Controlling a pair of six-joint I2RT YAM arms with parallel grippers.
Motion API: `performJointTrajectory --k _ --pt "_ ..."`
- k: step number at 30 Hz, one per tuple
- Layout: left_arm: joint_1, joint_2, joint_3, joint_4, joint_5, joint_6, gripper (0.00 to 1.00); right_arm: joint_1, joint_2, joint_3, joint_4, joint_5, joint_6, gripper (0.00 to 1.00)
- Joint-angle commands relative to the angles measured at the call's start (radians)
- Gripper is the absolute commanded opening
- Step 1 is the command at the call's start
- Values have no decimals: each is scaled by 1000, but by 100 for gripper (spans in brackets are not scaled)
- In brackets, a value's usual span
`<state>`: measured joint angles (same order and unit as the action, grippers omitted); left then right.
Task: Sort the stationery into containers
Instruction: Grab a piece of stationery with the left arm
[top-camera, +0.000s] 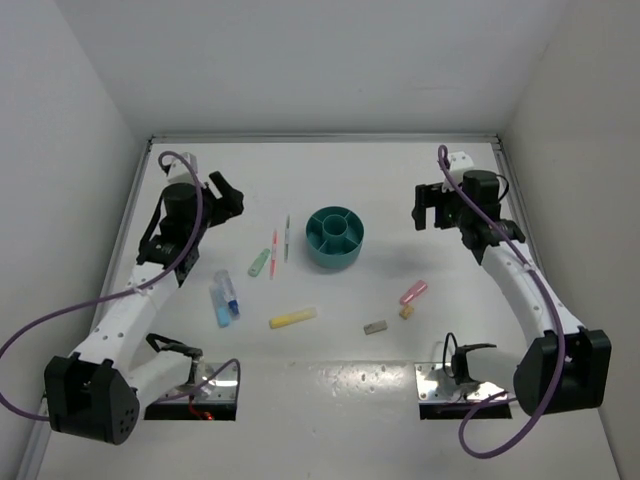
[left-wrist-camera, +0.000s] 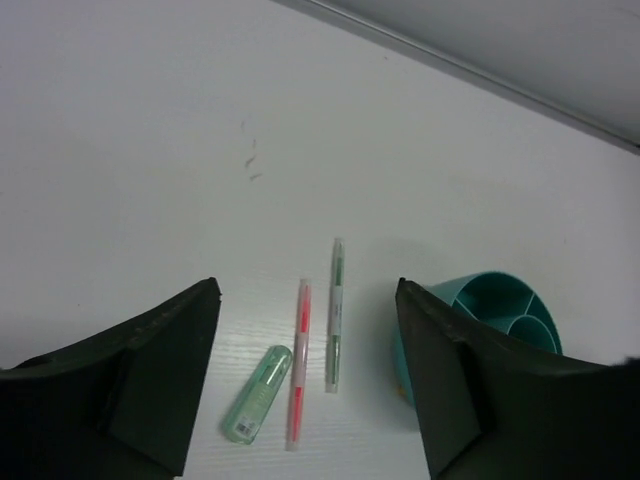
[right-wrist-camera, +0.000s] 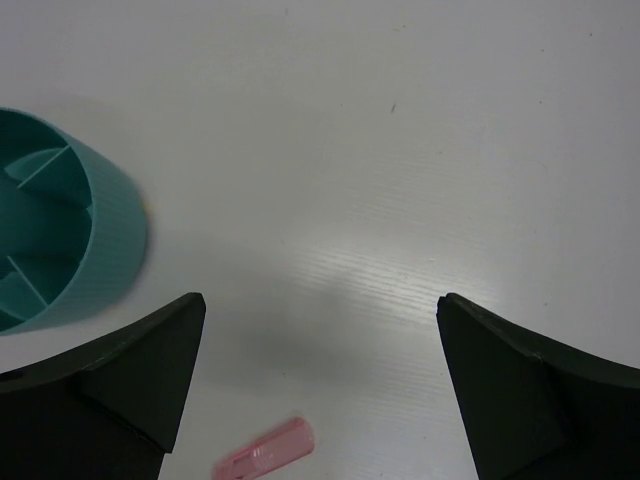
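Note:
The round teal organiser (top-camera: 335, 237) stands mid-table, its compartments empty; it also shows in the left wrist view (left-wrist-camera: 500, 310) and the right wrist view (right-wrist-camera: 60, 240). A pink pen (top-camera: 273, 253) (left-wrist-camera: 298, 360), a green pen (top-camera: 286, 238) (left-wrist-camera: 336, 315) and a mint marker (top-camera: 259, 262) (left-wrist-camera: 258, 393) lie left of it. Blue markers (top-camera: 225, 297), a yellow marker (top-camera: 292, 318), a grey block (top-camera: 375, 327), a tan block (top-camera: 407, 312) and a pink marker (top-camera: 414, 292) (right-wrist-camera: 265, 453) lie nearer. My left gripper (top-camera: 228, 197) (left-wrist-camera: 308, 300) is open and empty above the pens. My right gripper (top-camera: 432, 207) (right-wrist-camera: 320, 310) is open and empty right of the organiser.
White walls close the table at the back and sides, with a raised edge (top-camera: 320, 138) along the back. Two metal mounting plates (top-camera: 445, 381) and loose cables lie at the near edge by the arm bases.

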<state>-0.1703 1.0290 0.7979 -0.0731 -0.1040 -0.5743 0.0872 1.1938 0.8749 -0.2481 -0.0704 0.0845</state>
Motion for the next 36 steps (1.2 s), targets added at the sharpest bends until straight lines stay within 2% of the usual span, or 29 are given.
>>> performJointTrajectory --k 1,3,5,6,7,9,11,14,15,16,17,18,19,20,21,22,23,24,25,26,28,29,31,32,33,34,36 --pt "2 17 56 24 115 -6 74 0 -42 16 6 -51 -15 100" --pt "2 31 57 24 128 -6 72 0 -42 7 6 -61 -44 100" --pt "2 55 57 24 156 -6 64 0 -42 -2 -5 -78 -118 100" --pt "2 65 66 24 156 -6 51 0 -42 -13 -19 -97 -153 100" --pt "2 65 66 24 170 -6 25 0 -31 -13 -34 -97 -216 100" --pt "2 100 76 24 179 -6 2 0 -7 10 -71 -71 -216 100" --pt "-8 121 77 15 188 -6 0 0 4 33 -97 -51 -227 100" --pt "-56 195 115 -17 155 31 0 0 -5 47 -163 -204 -298 100" --pt "-67 222 133 -58 145 53 0 0 -19 47 -163 -251 -279 82" --pt "-67 282 170 -77 121 63 1 0 -19 47 -163 -276 -266 21" --pt "-83 313 187 -105 121 73 21 0 -19 47 -154 -285 -249 0" --pt "-83 342 205 -122 121 73 33 0 -19 47 -154 -296 -249 0" --pt "-83 395 243 -137 121 89 53 0 -19 47 -154 -296 -249 0" --pt "-83 417 262 -137 138 90 58 0 -7 47 -163 -286 -249 69" --pt "-83 439 277 -164 138 100 63 0 -7 56 -172 -286 -265 95" --pt "-83 457 305 -165 147 100 63 0 -7 56 -172 -286 -278 100" --pt "-93 498 320 -181 147 114 66 0 -7 56 -172 -286 -278 97" --pt "-94 522 337 -206 129 126 68 0 -7 56 -172 -307 -293 82" --pt "-112 549 378 -221 119 143 68 0 -7 56 -181 -322 -293 38" --pt "-142 577 403 -238 98 155 69 0 -7 56 -181 -312 -282 0" --pt "-199 662 473 -267 64 204 69 0 -7 56 -172 -301 -282 0" --pt "-215 690 501 -281 35 205 69 0 -7 56 -172 -289 -273 18" --pt "-239 752 564 -301 -21 244 60 0 -7 56 -160 -255 -273 31" --pt "-248 772 584 -301 -34 245 38 0 -7 56 -160 -246 -273 38" --pt "-248 792 602 -329 -34 245 31 0 -7 56 -160 -237 -273 38" --pt "-248 813 636 -339 -43 245 28 0 -7 56 -160 -236 -273 38" --pt "-248 870 659 -350 -54 232 31 0 -7 56 -160 -246 -273 38"
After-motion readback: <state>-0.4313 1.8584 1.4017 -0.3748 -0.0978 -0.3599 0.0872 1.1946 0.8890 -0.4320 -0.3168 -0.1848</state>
